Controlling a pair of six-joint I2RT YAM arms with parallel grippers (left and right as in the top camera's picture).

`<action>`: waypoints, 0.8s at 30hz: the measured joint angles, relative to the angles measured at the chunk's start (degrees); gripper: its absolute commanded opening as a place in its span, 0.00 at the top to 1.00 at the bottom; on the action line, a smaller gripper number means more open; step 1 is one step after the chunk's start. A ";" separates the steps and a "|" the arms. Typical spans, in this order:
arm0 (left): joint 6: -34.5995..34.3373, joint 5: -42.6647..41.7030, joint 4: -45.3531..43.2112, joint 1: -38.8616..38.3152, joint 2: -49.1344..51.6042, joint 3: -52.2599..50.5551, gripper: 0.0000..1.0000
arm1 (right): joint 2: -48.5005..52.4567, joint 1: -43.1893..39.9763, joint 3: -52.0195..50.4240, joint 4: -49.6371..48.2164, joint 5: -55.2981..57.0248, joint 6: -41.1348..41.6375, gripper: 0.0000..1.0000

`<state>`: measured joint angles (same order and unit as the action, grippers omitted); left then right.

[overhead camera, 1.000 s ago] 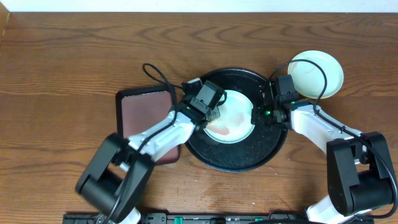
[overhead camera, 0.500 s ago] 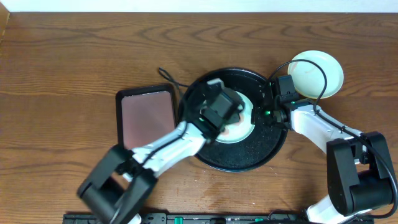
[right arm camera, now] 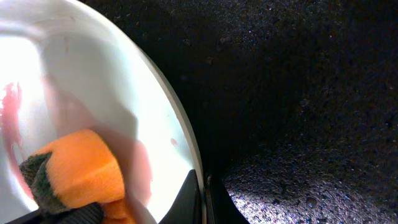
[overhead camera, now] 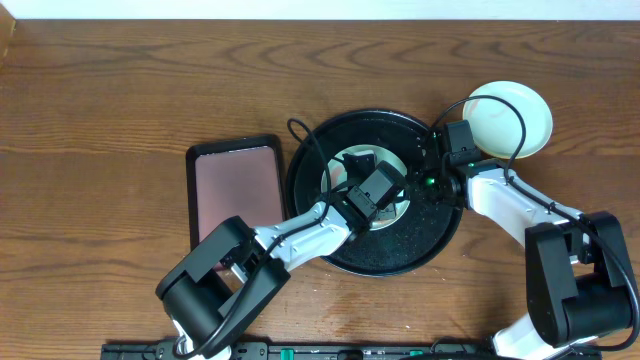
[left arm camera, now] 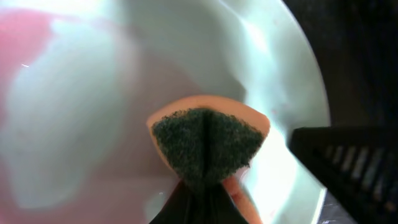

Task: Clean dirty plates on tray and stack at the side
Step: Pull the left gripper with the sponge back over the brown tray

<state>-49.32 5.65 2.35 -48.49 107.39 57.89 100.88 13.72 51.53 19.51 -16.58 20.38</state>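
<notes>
Wooden worktop (overhead camera: 100,90), big round black tray (overhead camera: 400,250) at centre, and a smaller rectangular maroon tray (overhead camera: 235,185) at its 9 o'clock, bare and not in play. One pale yellow plate (overhead camera: 510,120) sits off the black tray at about 2 o'clock, on the worktop. No smear shows on it from overhead, so I judge it cleaned and the start of the side stack. One mint-blue plate (right arm camera: 81,68) lies in the middle of the black tray, mostly under the left arm. No third plate shows. It may be under the mint-blue one or hidden, can't tell. Progress is roughly one plate done and one mid-scrub, and nothing is stacked on the yellow plate yet. The right gripper (right arm camera: 202,186) is at the mint-blue plate's 3 o'clock edge with its jaws closed tight. The rim runs straight into the jaws, so it looks pinched there to steady the plate, tips down on the tray's speckled floor. The left gripper (left arm camera: 198,208) is clamped narrow on a folded sponge (left arm camera: 208,140), orange with a dark green scouring face. It presses the sponge onto the plate's inside, toward the 3 o'clock half. A pinkish-red film (left arm camera: 25,37) is spread over the plate surface in the left wrist view. The right wrist view shows a thin red streak (right arm camera: 9,99) near the sponge. This plate is not clean, so it needs more wiping before it goes over to the yellow plate.
</notes>
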 measured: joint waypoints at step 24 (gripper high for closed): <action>10.36 24.52 10.73 7.13 -22.16 -0.11 0.92 | 0.00 0.00 0.00 -0.02 -0.11 -0.70 0.99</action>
<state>-38.96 30.17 13.08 -41.36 85.23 57.78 100.88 13.72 51.53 19.49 -16.69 19.68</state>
